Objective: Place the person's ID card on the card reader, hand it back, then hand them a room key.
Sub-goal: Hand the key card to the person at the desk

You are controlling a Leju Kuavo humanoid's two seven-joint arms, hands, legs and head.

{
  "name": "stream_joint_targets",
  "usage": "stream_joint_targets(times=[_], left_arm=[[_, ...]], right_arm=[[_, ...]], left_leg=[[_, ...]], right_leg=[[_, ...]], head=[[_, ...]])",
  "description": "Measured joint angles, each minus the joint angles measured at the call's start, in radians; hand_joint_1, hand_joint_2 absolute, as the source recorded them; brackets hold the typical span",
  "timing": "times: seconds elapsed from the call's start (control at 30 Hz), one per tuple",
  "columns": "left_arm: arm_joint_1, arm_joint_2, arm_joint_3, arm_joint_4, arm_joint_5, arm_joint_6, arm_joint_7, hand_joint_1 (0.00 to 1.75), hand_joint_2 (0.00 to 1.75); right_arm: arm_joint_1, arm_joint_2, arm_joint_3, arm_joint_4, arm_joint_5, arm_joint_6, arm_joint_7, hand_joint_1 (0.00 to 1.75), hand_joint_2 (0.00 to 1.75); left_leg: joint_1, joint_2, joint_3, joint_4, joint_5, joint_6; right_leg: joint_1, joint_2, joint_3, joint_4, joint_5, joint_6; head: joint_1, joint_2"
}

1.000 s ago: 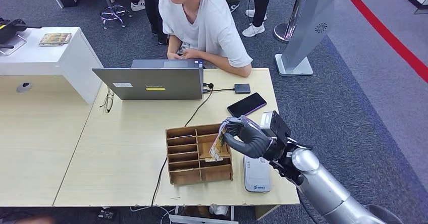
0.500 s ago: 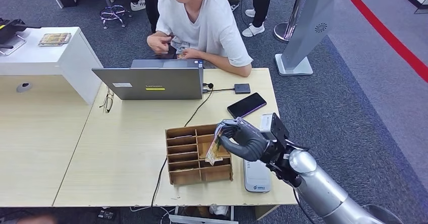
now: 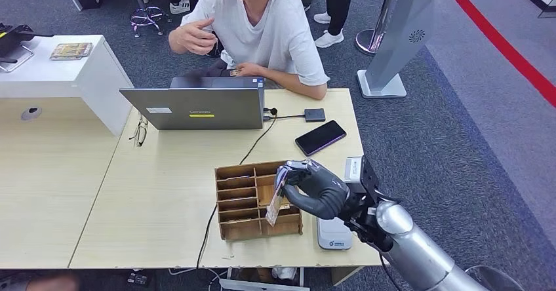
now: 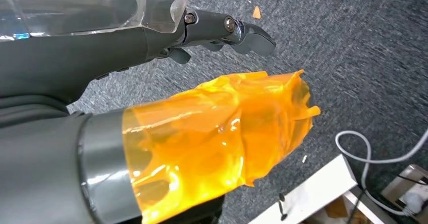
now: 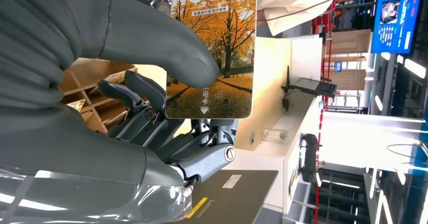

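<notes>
Office-like reception: desks, laptop, carpet, kiosk stand.

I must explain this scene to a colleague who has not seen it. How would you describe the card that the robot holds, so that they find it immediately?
On the light wooden table, look above the brown compartment box. There the right hand pinches a room key card. Unlike the white card reader beside the box, it shows orange autumn trees and the word HOTEL.

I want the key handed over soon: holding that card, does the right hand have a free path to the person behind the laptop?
Probably yes. The right hand holds the card lifted above the wooden box; only the laptop stands between, low enough to pass over.
</notes>
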Motion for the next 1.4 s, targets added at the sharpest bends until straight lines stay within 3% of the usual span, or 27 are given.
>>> stream_joint_targets(times=[0.27,0.5,0.6,0.73,0.9,1.17,1.4], left_arm=[[0.018,-0.008,-0.004,0.015,-0.049,-0.011,-0.023,0.0,0.0],[0.017,0.034,-0.057,0.019,-0.118,-0.115,0.005,0.0,0.0],[0.014,0.041,-0.073,0.023,-0.124,-0.086,0.001,0.0,0.0],[0.018,0.016,-0.076,0.026,-0.113,-0.003,-0.027,0.0,0.0],[0.02,0.007,-0.076,0.026,-0.112,0.005,-0.028,0.0,0.0],[-0.004,-0.006,-0.077,0.026,-0.12,0.013,0.039,0.0,0.0],[-0.035,-0.007,-0.088,0.026,-0.14,0.031,0.085,0.0,0.0]], right_arm=[[0.014,0.007,0.026,-0.043,0.049,-0.062,-0.002,1.75,1.75],[-0.025,0.057,0.079,-0.047,0.105,-0.198,0.033,1.75,1.75],[-0.053,0.076,0.1,-0.045,0.14,-0.248,0.044,1.75,1.75],[-0.08,0.091,0.12,-0.045,0.188,-0.297,0.052,1.75,1.75],[-0.094,0.099,0.126,-0.043,0.21,-0.322,0.057,1.75,1.75],[-0.222,0.173,0.175,0.01,0.427,-0.531,0.125,1.75,1.75],[-0.301,0.23,0.198,0.071,0.572,-0.63,0.188,1.75,1.75]], left_leg=[[0.0,0.0,0.0,0.0,0.0,0.0],[0.001,0.0,0.0,0.0,0.0,0.0],[0.001,0.0,0.0,0.0,0.0,-0.001],[0.0,0.0,-0.001,0.0,0.0,-0.001],[0.0,0.0,-0.001,0.0,0.0,-0.001],[0.001,0.0,-0.001,0.0,0.001,-0.001],[0.001,0.0,-0.001,0.0,0.001,-0.001]], right_leg=[[0.0,0.0,0.0,0.0,0.0,0.0],[0.001,0.0,0.0,0.0,0.0,0.0],[0.001,0.0,0.0,0.001,0.0,0.0],[0.0,0.0,0.0,0.001,0.0,0.0],[0.0,0.0,0.0,0.0,0.0,0.0],[0.001,0.0,-0.001,0.001,0.0,-0.001],[0.001,0.0,-0.001,0.001,0.0,-0.001]], head=[[0.0,0.0],[0.0,0.0],[0.0,0.0],[0.0,0.0],[0.0,0.0],[0.0,0.0],[0.0,0.0]])
